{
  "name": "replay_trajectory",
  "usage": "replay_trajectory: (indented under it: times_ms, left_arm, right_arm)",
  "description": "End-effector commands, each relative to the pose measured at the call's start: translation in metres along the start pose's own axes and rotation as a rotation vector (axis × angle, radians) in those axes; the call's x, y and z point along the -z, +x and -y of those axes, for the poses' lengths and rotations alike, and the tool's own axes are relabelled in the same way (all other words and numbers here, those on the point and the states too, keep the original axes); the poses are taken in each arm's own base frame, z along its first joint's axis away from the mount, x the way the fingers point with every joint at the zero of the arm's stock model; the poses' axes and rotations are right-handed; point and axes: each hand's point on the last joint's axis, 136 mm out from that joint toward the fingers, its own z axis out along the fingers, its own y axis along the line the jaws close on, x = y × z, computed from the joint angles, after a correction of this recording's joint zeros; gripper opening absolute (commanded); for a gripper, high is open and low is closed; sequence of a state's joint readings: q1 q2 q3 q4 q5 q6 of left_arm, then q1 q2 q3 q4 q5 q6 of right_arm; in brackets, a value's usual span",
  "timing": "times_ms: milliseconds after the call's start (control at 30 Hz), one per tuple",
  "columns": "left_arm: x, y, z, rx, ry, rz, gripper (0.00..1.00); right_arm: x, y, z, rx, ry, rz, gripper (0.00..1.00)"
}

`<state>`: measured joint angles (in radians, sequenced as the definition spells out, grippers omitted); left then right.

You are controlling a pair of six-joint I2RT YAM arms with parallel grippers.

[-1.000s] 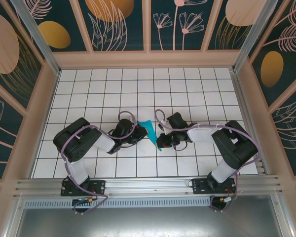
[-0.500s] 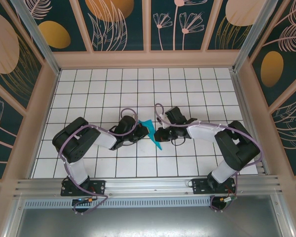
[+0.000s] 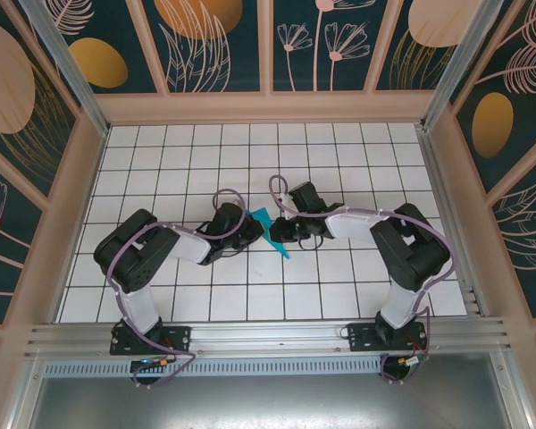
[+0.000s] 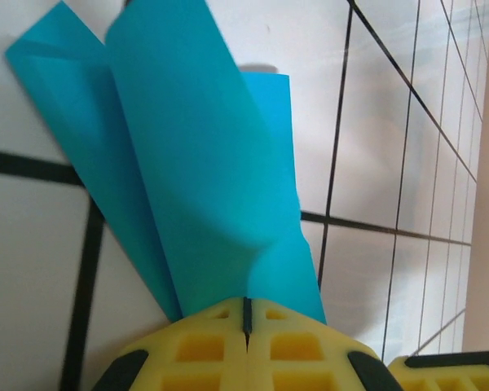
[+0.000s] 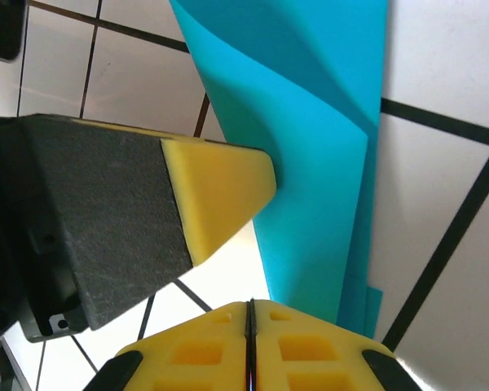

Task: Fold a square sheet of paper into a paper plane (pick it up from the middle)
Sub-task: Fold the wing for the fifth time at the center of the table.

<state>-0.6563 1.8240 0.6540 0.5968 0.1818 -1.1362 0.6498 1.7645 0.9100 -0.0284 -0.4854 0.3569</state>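
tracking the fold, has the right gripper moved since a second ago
Yes. The right gripper, shut on the paper, moved left and away from the base rail.

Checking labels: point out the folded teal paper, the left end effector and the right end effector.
folded teal paper (image 4: 196, 163), left wrist view, on its broad upper flap.
left end effector (image 4: 246, 316), left wrist view, seam between its yellow pads.
right end effector (image 5: 250, 324), right wrist view, seam between its yellow pads.

Bright, even light; wrist cams blurry up close
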Motion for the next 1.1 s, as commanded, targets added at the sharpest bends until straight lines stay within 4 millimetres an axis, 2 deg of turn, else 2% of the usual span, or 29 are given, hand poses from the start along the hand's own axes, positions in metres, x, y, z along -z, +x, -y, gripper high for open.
replay_trajectory:
  times_ms: [0, 333, 633, 1067]
  left_arm:
    - [-0.001, -0.009, -0.009, -0.036, -0.064, 0.025, 0.0]
    - [-0.004, 0.003, -0.022, -0.018, -0.083, -0.024, 0.0]
    - [-0.004, 0.012, -0.042, 0.035, -0.111, -0.031, 0.0]
    - [0.0, 0.012, -0.058, 0.06, -0.178, -0.016, 0.0]
  right_arm:
    - [-0.006, -0.003, 0.002, 0.031, 0.013, 0.001, 0.1]
    - [-0.011, 0.03, 0.009, 0.034, 0.003, -0.092, 0.09]
    - [-0.014, 0.056, 0.02, 0.047, 0.029, -0.158, 0.08]
    - [0.01, 0.099, 0.027, 0.036, 0.044, -0.196, 0.06]
